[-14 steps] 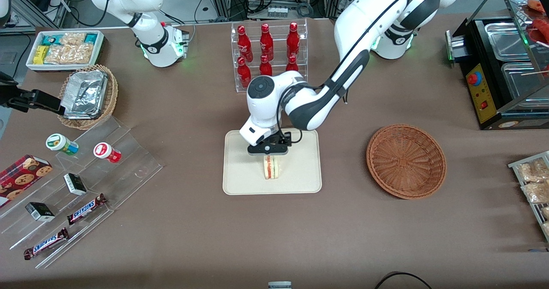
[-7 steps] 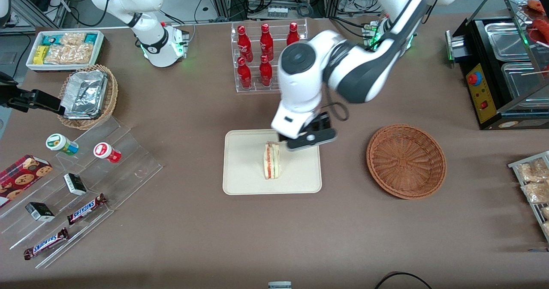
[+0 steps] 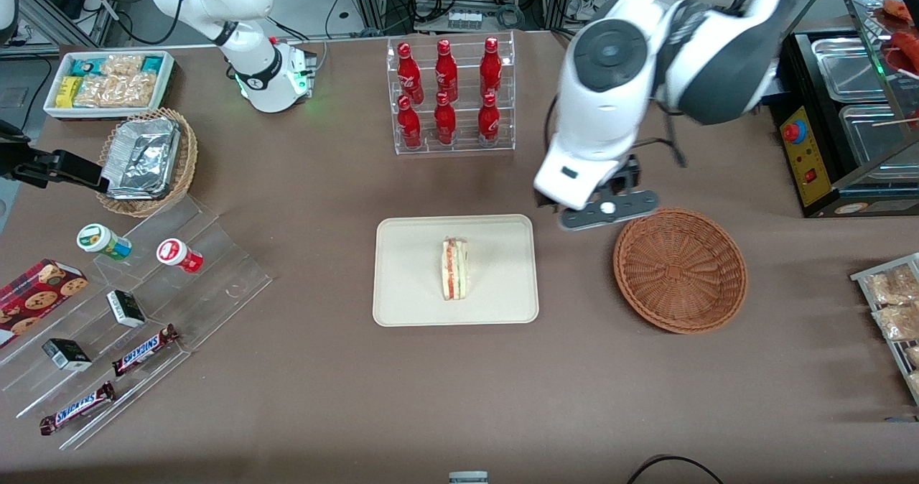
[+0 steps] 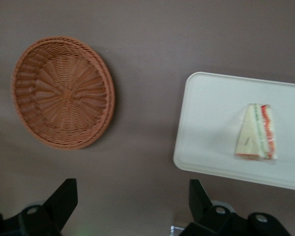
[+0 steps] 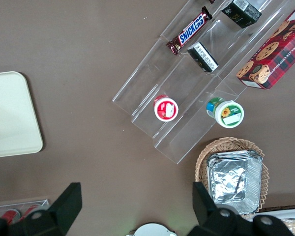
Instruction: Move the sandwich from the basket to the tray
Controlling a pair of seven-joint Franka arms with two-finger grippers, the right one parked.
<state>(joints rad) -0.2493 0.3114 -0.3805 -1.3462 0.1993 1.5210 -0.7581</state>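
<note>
The sandwich [image 3: 454,268] is lying on the tray [image 3: 409,297]; the claw [image 3: 609,211] is hanging wide open and empty between tray and basket [image 3: 680,270].

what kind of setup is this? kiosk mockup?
Likely a lab mock-up of a snack kiosk: cola bottles in a clear rack, Snickers bars on acrylic steps, a sandwich on a tray. The open gripper hangs near the basket.
</note>
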